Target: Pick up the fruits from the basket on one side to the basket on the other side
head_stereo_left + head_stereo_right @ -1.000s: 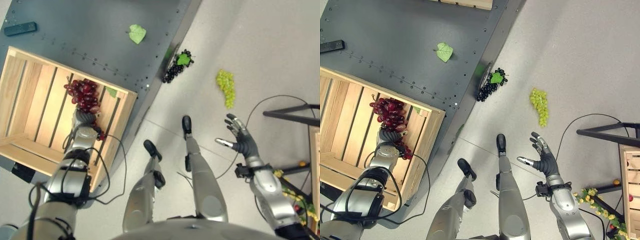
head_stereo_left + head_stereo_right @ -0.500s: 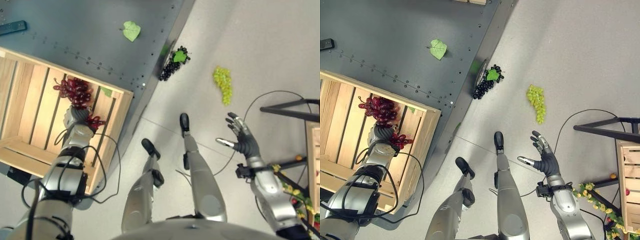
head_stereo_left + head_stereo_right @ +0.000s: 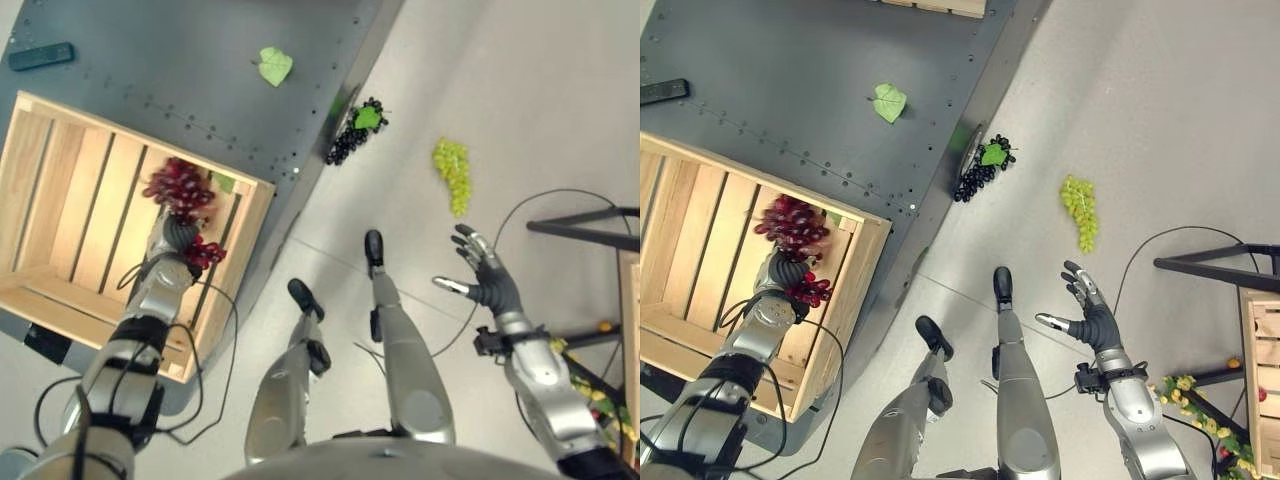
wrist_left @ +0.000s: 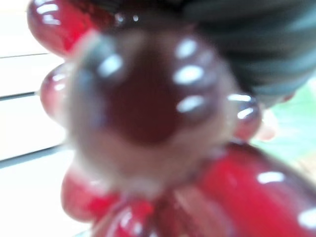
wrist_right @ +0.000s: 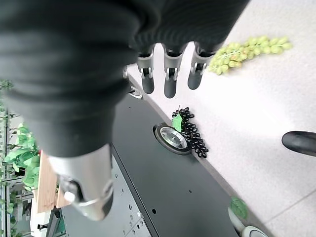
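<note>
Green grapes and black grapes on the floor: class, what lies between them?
Nothing: bare floor separates the black grapes from the green grapes, seen in both eye views.

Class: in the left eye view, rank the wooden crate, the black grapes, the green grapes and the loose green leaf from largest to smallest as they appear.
1. Wooden crate
2-3. Black grapes and green grapes: alike, unranked
4. Green leaf
</note>
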Controlling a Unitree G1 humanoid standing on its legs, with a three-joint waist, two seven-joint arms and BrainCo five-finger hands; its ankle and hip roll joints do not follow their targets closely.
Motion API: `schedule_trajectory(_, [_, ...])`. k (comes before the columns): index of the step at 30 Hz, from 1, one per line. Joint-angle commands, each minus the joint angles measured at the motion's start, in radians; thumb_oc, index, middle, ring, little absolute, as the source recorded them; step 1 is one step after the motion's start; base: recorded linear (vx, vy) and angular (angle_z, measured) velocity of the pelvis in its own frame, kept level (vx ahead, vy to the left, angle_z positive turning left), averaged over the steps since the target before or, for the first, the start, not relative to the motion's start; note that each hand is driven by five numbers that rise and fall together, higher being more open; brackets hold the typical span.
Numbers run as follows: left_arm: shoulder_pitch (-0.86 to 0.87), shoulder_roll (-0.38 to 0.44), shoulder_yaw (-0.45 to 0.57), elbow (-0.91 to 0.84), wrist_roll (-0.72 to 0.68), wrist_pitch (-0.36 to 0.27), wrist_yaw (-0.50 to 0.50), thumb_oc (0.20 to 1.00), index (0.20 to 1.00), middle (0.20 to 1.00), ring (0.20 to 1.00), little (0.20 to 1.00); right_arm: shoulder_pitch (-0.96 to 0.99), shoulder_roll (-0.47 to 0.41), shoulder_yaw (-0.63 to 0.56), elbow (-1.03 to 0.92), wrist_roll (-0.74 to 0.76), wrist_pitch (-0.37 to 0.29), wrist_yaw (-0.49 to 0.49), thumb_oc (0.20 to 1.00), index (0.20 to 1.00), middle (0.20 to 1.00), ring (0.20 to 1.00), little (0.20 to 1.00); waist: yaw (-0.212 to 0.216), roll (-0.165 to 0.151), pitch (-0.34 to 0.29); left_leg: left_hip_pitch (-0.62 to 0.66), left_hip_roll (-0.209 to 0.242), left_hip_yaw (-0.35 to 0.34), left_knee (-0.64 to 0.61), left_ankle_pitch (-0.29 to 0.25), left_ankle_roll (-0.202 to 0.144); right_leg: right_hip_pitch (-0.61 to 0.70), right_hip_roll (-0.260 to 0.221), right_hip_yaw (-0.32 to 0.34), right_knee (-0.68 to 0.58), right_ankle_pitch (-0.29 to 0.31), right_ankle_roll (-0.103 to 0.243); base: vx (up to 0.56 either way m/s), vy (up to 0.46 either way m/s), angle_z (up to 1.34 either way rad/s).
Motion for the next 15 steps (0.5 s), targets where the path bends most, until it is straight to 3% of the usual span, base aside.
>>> schedule_trajectory(1, [0.044,0.112,0.081,-0.068,0.046,-0.077,-0.036,0.2,0.2,0.2,0.2,0.2,0.032,-0.021,-0.054,-0.015,0.001,-0.048,0.028,1.0,1.0,1.0,1.0,1.0,0.005,0.038,-0.051,-0.048,0.027,-0.065,0.007,0.048,-0.081,0.039,-0.003,-0.018,0.059,-0.118,0.114,0.02,-0.02,0.06])
schedule_trajectory(9, [0.196,0.308,0.174,-0.319,0.088,-0.134,-0.193,0.2,0.2,0.2,0.2,0.2,-0.005,-0.038,-0.062,0.054,-0.024,-0.021,0.093,1.0,1.0,1.0,1.0,1.0,0.046,0.08,-0.094,0.013,0.031,-0.095,0.007,0.043,-0.089,0.119,0.002,-0.041,0.052,-0.142,0.106,0.01,-0.027,0.07])
schedule_trajectory(15, [0.158,0.473,0.161,-0.426,0.144,-0.164,-0.267,0.2,0.2,0.2,0.2,0.2,-0.05,-0.078,-0.052,0.071,-0.084,0.002,0.124,1.0,1.0,1.0,1.0,1.0,0.066,0.107,-0.128,0.072,0.034,-0.111,0.005,0.037,-0.092,0.192,0.001,-0.064,0.044,-0.16,0.106,0.01,-0.014,0.19])
